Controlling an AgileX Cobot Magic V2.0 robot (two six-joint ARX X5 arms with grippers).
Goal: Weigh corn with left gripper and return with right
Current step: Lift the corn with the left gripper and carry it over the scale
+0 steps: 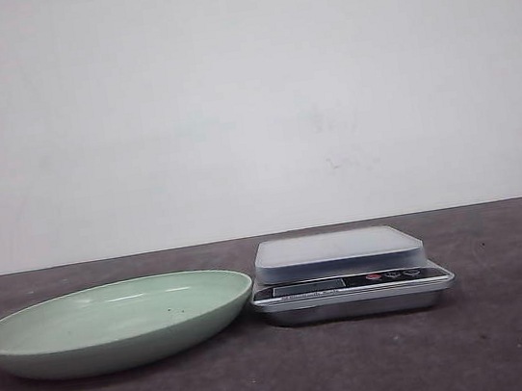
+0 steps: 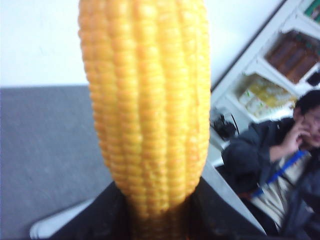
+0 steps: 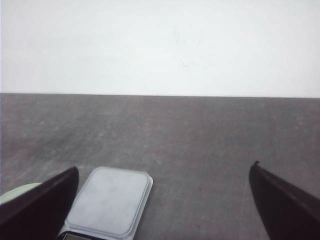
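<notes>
Corn is grasped by the left pincer: in the left wrist view the cob fills the centre of the frame, rising from between the two dark fingers at the lower edge, with its near end seated between them and its ridged length projecting beyond the tips. The cob does not appear in the front view, so it is judged to be held clear of the bench.

Front view, left to right: a pale green plate occupies the lower left of the frame; just beside it, at lower centre, stands the scale, with a bare white platform. Neither carries anything.

Right wrist view: the right pincer is spread wide and holds nothing. The scale shows at the lower left of that frame, beside the left-hand finger.

Hazards from this state:
- Grip is at one end only. The long overhang may pivot or slip the cob during transfer.
- Rounded kernel rows offer poor purchase; a loose clamp could drop the cob early.
- The cob is cylindrical. Released off-centre or from height, it may roll off the platform toward the plate.
- Downward pressure from the fingers at release would corrupt the reading.
</notes>
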